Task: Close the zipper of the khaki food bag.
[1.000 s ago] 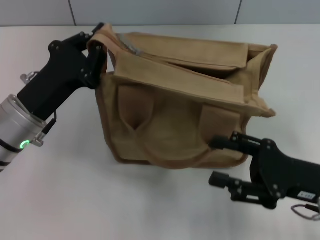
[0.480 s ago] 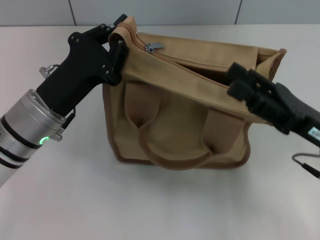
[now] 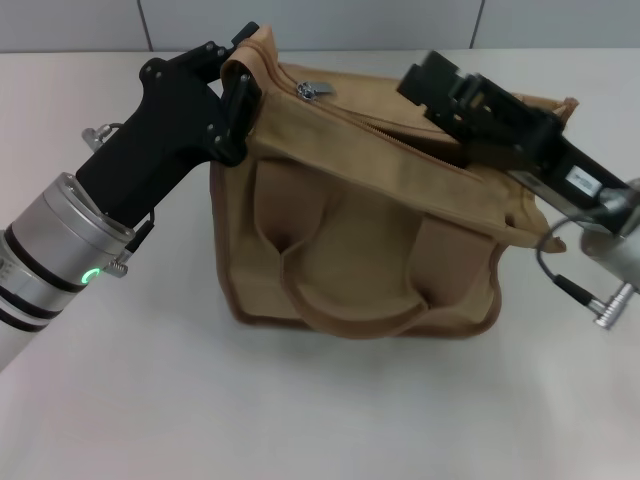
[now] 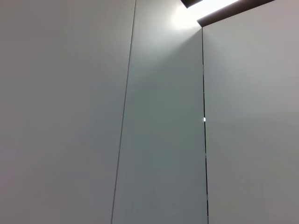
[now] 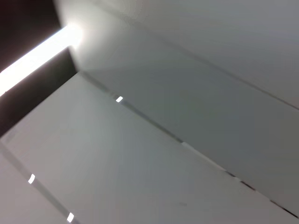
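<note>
Head view: the bag (image 3: 350, 240) stands upright on the white bench (image 3: 150, 400), its handled side toward the camera and a looped handle (image 3: 345, 310) hanging down that face. The zipper (image 3: 390, 135) runs along the bag's top, its long axis going from the left corner toward the right corner and slanting nearer the camera as it goes right. The silver pull (image 3: 313, 90) lies near the left end, and to the right of it the two zipper edges stand apart, so the top is open over most of its length. The left claw (image 3: 235, 75) is closed on the bag's top left corner, pinching the fabric there, with its arm reaching in from the lower left. The right claw (image 3: 435, 90) is over the top of the bag at about mid-length, to the right of the pull and apart from it; whether its fingers are spread or together cannot be told. Its arm extends off to the right. Left wrist view: only a plain grey panelled wall (image 4: 154, 140) and a ceiling light strip, no bag or claw. Right wrist view: likewise only wall panels (image 5: 163, 154) and a bright light strip.
</note>
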Action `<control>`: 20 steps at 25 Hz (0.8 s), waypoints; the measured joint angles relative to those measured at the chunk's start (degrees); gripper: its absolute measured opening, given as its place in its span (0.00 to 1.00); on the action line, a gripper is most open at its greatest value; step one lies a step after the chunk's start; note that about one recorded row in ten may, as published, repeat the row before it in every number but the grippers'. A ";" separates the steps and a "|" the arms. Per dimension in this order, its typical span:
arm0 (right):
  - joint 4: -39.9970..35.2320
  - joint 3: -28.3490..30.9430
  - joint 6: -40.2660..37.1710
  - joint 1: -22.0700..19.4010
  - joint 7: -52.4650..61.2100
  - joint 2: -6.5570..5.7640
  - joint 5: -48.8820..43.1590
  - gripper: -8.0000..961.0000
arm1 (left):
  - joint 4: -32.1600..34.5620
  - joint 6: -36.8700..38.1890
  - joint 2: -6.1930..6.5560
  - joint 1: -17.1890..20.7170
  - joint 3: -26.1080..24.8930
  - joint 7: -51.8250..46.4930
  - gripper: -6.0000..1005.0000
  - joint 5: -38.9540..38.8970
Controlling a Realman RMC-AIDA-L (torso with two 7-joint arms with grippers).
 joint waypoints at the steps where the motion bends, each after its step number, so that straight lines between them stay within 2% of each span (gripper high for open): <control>1: 0.33 0.18 0.70 0.11 0.79 0.03 0.00 0.63 | 0.00 0.02 0.00 -0.09 0.00 0.03 0.03 0.00; 16: 4.74 -0.06 8.33 3.17 4.15 0.21 -0.58 0.38 | -0.53 0.04 0.00 -1.39 -0.02 0.10 0.04 -0.01; 20: 4.76 -0.07 9.11 3.47 4.15 0.21 -0.61 0.37 | -0.78 0.04 0.00 -1.63 0.01 0.14 0.04 -0.02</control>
